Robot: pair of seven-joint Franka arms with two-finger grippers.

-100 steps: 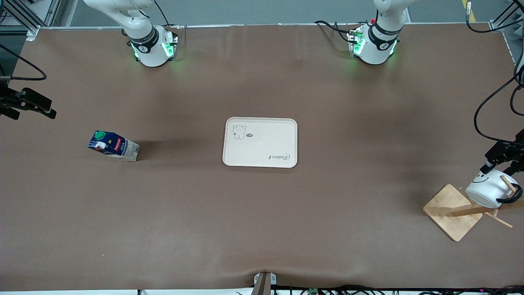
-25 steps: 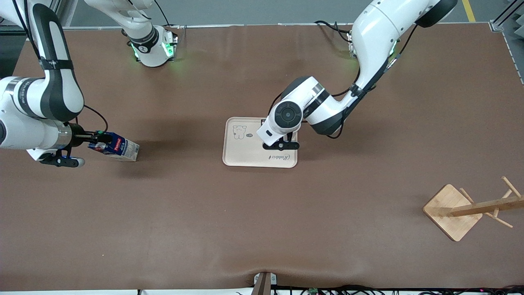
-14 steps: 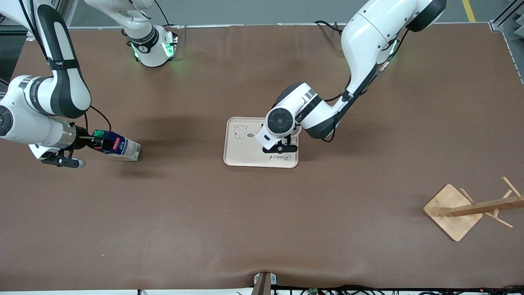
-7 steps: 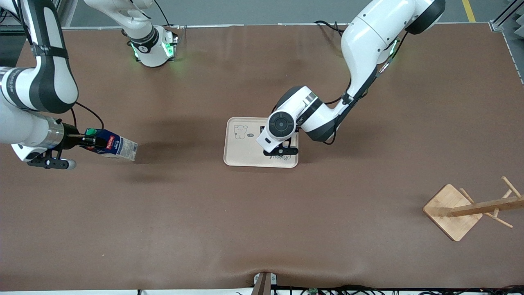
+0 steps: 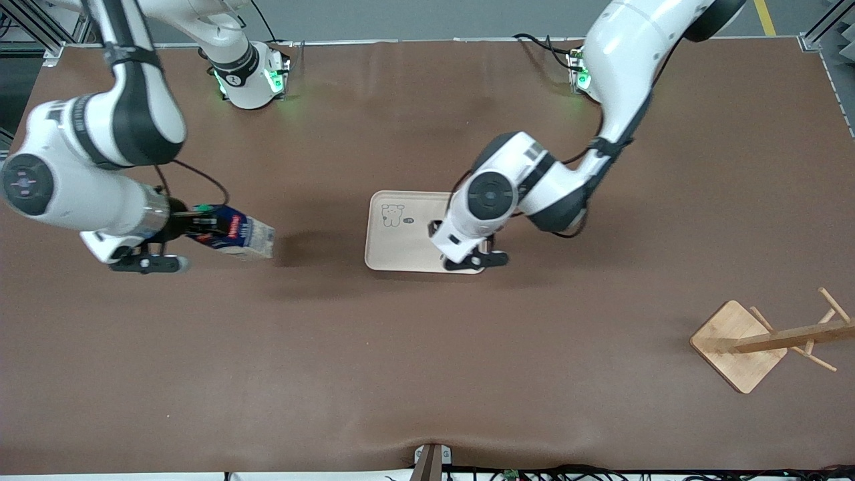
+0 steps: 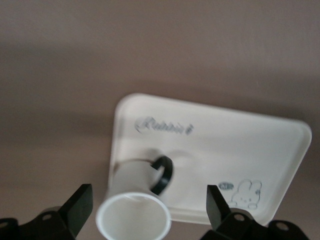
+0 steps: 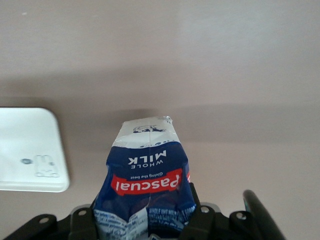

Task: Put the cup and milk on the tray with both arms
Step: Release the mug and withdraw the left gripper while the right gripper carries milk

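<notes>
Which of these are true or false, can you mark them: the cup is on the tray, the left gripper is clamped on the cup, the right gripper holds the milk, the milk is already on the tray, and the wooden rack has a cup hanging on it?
1. The cup stands on the tray. True.
2. The left gripper is clamped on the cup. False: its fingers stand open on either side of the cup, apart from it.
3. The right gripper holds the milk. True.
4. The milk is already on the tray. False: it is held over bare table toward the right arm's end, short of the tray.
5. The wooden rack has a cup hanging on it. False: its pegs are bare.
</notes>
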